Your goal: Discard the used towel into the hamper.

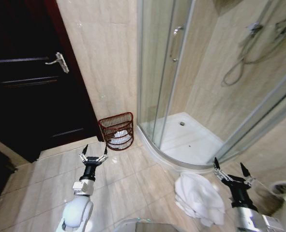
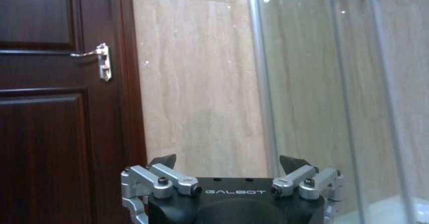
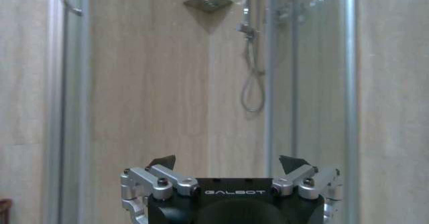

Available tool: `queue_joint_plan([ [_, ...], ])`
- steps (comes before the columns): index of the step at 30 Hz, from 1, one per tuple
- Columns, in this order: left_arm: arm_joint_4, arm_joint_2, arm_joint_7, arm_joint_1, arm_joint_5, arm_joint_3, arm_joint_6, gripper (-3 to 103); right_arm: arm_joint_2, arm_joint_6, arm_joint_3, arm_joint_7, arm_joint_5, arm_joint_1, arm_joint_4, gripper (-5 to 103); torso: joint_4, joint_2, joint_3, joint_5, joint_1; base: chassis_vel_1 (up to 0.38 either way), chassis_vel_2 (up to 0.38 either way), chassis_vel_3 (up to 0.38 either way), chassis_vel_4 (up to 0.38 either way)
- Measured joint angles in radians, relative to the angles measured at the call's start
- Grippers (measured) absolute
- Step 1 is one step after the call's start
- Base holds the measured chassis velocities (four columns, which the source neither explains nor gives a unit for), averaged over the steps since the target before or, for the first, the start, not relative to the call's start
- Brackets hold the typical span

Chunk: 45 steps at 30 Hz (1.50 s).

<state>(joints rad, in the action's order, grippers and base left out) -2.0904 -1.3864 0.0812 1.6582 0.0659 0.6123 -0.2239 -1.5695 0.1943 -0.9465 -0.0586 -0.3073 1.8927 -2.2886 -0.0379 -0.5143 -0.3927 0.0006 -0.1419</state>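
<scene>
We see our left tool (image 1: 94,152) spread and empty, low and left of centre, just below the hamper (image 1: 116,130) by the wall. Our right tool (image 1: 231,169), also spread, sits lower right beside the white towel (image 1: 198,197) on the floor.

Hamper (image 1: 117,131) stands between door (image 1: 31,92) and shower (image 1: 191,96).

The tiled floor (image 1: 133,186) carried a crumpled white towel (image 1: 199,197) near the shower base (image 1: 191,145). The red wire hamper (image 1: 117,130) stood on it against the wall, by the door (image 1: 31,96).
</scene>
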Motion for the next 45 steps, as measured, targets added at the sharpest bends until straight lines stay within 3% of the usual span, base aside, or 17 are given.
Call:
queue_joint_plan([
  [33, 0.012, -0.035, 0.006, -0.049, -0.023, -0.041, -0.007, 100, 0.02, 0.023, -0.015, 0.019, -0.031, -0.019, 0.035, 100, 0.0001, 0.0, 0.0, -0.0006, 0.0, -0.075, -0.085, -0.063, -0.053],
  [43, -0.067, -0.062, 0.017, -0.029, -0.01, -0.056, 0.103, 100, 0.039, 0.019, -0.021, 0.006, -0.054, -0.031, 0.036, 100, 0.0003, -0.016, -0.009, -0.0004, -0.007, -0.006, -0.003, -0.006, -0.004],
  [45, -0.09, -0.05, 0.019, -0.024, 0.003, -0.056, 0.137, 100, 0.053, -0.014, -0.017, 0.001, -0.066, -0.031, 0.007, 100, 0.0003, -0.029, -0.017, -0.0006, -0.012, 0.0, 0.0, 0.0, 0.0],
])
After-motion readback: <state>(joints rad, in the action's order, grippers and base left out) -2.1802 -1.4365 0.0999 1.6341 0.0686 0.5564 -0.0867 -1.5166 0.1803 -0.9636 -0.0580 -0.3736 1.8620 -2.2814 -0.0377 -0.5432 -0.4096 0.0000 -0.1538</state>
